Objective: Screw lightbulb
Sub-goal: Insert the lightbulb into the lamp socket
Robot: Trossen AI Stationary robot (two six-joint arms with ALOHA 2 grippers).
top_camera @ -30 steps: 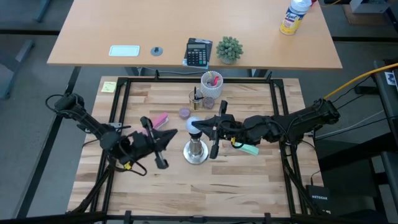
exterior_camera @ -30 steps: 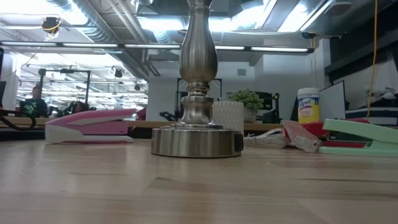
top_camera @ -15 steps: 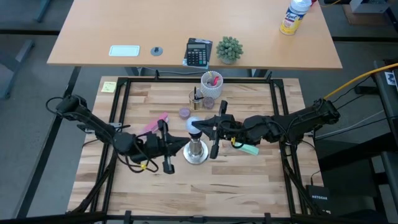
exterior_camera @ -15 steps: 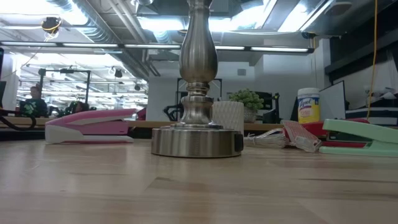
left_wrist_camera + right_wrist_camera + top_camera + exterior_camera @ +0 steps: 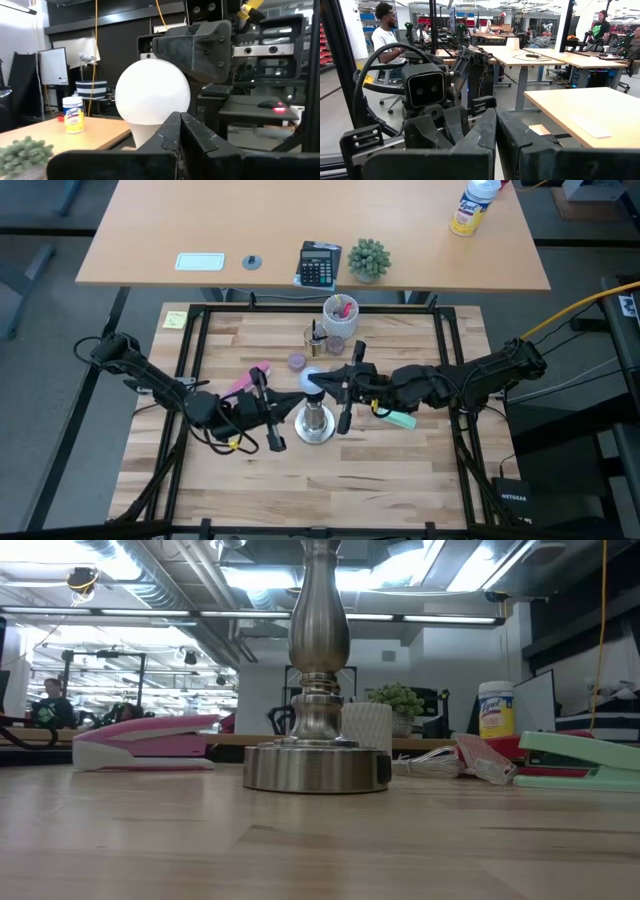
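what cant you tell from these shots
- Low view: the stand is cut off by the top edge, so the bulb is out of sight.
- Left wrist view: the left gripper hides the bulb's base.
- High view: whether the right gripper touches the bulb is too small to tell.

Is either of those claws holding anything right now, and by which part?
Nothing is held. The left gripper and the right gripper are both shut on nothing; the lightbulb sits on top of the metal stand.

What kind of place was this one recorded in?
Probably an open-plan robotics lab or workshop: rows of pale wooden standing desks, a seated person in a white shirt at a workstation, and exposed ceiling ducts with strip lights.
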